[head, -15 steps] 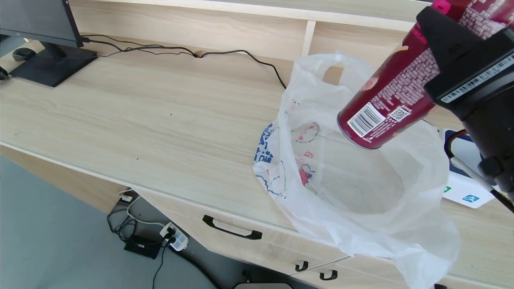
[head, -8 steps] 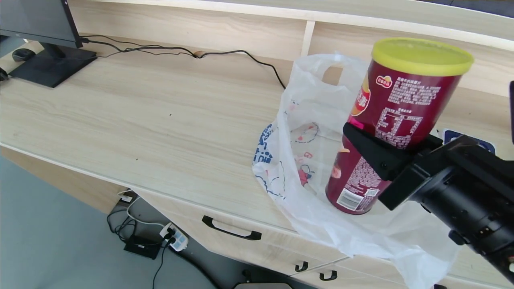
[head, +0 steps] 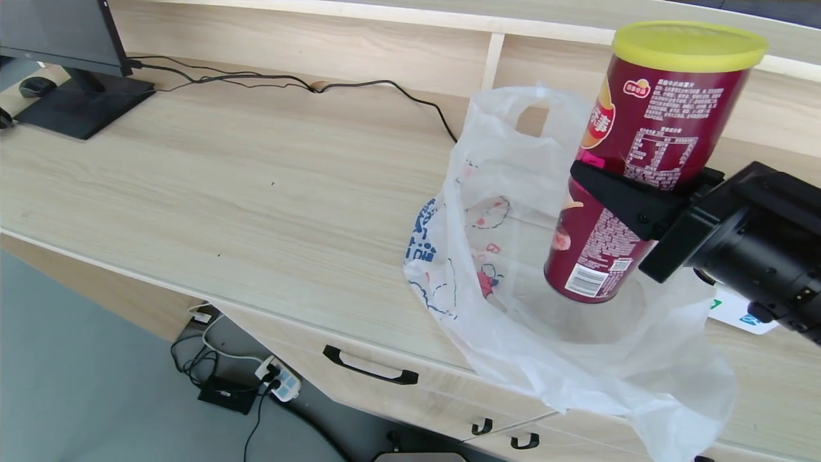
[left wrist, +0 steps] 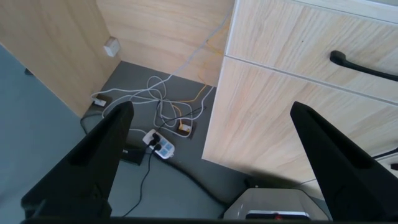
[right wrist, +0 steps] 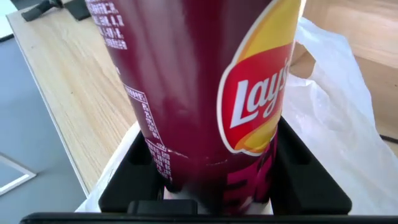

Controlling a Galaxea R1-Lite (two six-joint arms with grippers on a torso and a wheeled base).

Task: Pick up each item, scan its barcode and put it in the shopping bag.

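A dark red chip can (head: 648, 147) with a yellow lid stands upright in the air, my right gripper (head: 648, 192) shut around its middle. Its lower end, with the barcode, hangs in the open mouth of the white translucent shopping bag (head: 494, 160), which lies on the wooden counter (head: 256, 192) at the right. In the right wrist view the can (right wrist: 205, 93) sits between the black fingers (right wrist: 134, 171), with the bag (right wrist: 329, 93) behind it. My left gripper (left wrist: 211, 168) is open below the counter, in front of the drawer fronts, with nothing in it.
A monitor stand (head: 77, 96), a mouse (head: 35, 85) and black cables (head: 288, 80) lie at the counter's back left. A white and blue scanner stands right of the bag. A drawer handle (head: 369, 367) is below; a power strip (head: 279, 382) lies on the floor.
The can went from tilted and high at the upper right to upright and low in the bag's mouth, then rose a little. The bag has not moved.
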